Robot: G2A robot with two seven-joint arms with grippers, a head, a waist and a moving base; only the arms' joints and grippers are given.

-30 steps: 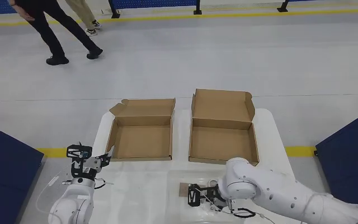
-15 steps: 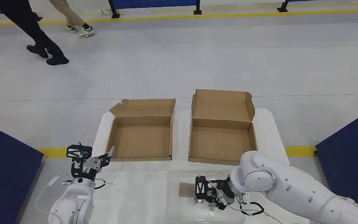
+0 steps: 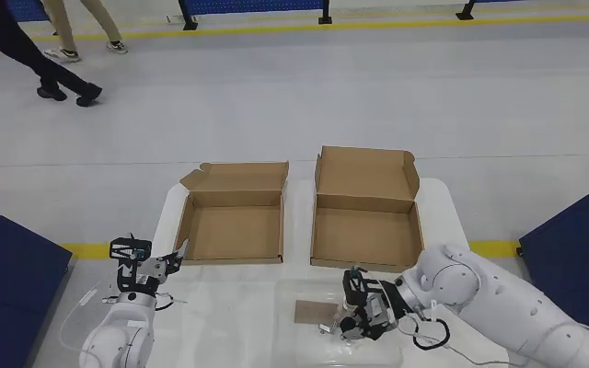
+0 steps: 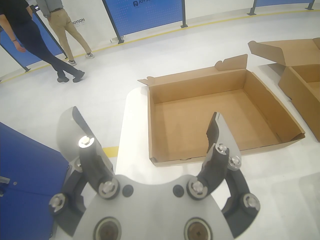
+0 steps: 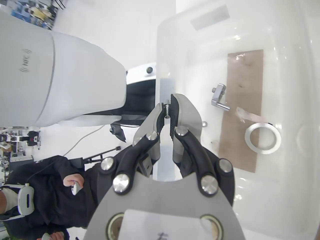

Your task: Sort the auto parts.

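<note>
A small screw [image 5: 166,112] is clamped between the right fingers [image 5: 181,111] at the rim of the clear bin [image 5: 160,41]. It looks easy to drop, so a firm, level carry to a cardboard box [image 3: 365,237] seems wise; the left fingers [image 4: 217,131] hang spread, empty.

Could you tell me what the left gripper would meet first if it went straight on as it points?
The left gripper would likely pass clear of the nearer cardboard box and meet only open air, towards the far barrier; depth is unclear.
</note>
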